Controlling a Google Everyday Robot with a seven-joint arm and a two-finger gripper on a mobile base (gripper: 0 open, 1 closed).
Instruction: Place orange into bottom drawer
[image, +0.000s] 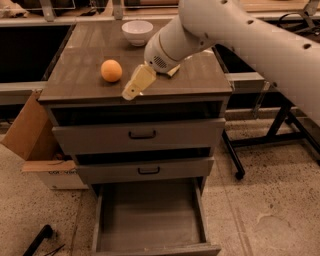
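The orange (111, 70) sits on the left part of the cabinet top (90, 82), apart from everything else. My gripper (146, 82) hangs over the front middle of the top, just right of the orange and not touching it. It is open and empty: one cream finger (136, 84) points down-left toward the front edge, and the other is hidden. The bottom drawer (150, 222) is pulled out below, its flat grey floor bare. My white arm comes in from the upper right.
A white bowl (137, 31) stands at the back of the cabinet top. The two upper drawers (142, 135) with dark handles are shut. A cardboard box (35, 145) leans at the left. A black table frame (260, 140) stands to the right.
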